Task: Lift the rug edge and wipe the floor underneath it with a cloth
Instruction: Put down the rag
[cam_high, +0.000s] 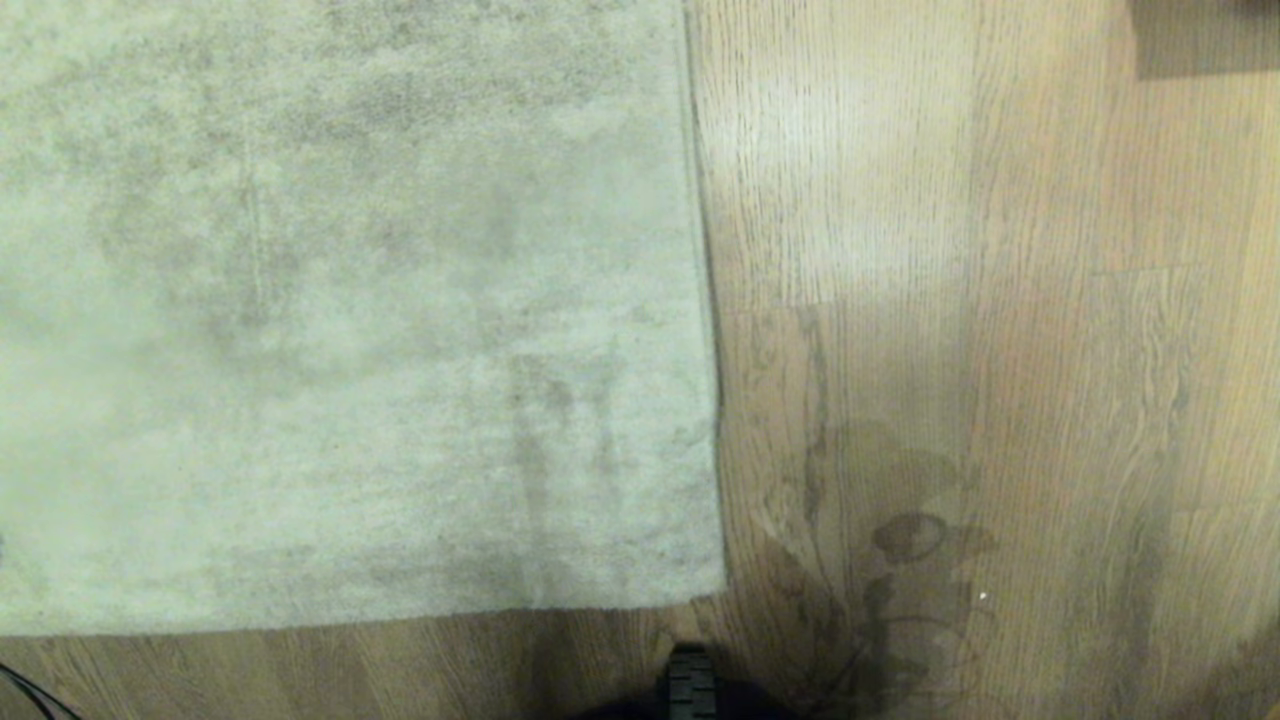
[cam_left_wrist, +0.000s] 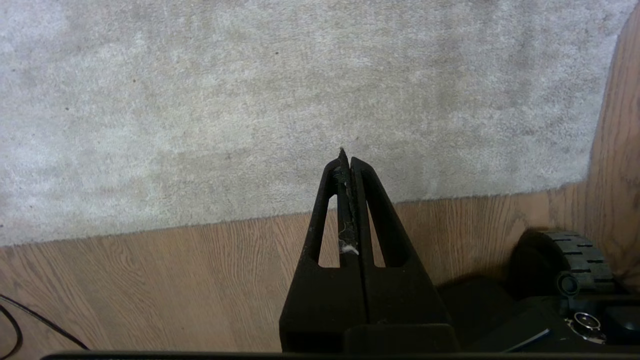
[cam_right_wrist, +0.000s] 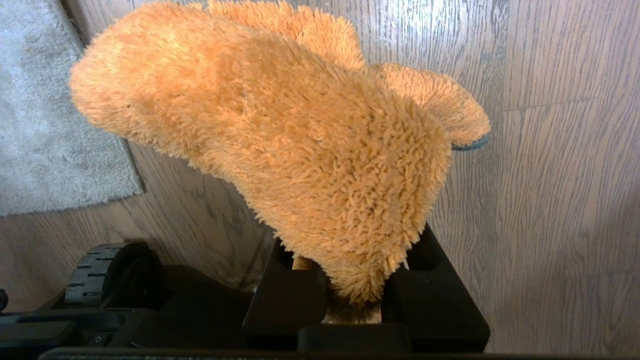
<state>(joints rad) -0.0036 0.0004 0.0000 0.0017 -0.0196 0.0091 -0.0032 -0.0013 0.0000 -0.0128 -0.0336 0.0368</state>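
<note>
The rug edge lies flat — nothing lifted, no floor wiped yet. Right gripper jaws squeeze the cloth; left gripper jaws are closed, empty.

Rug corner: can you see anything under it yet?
No. The rug edge and corner lie flat on the floor, hiding what is beneath. The left gripper is shut and empty; the right gripper holds the cloth.
</note>
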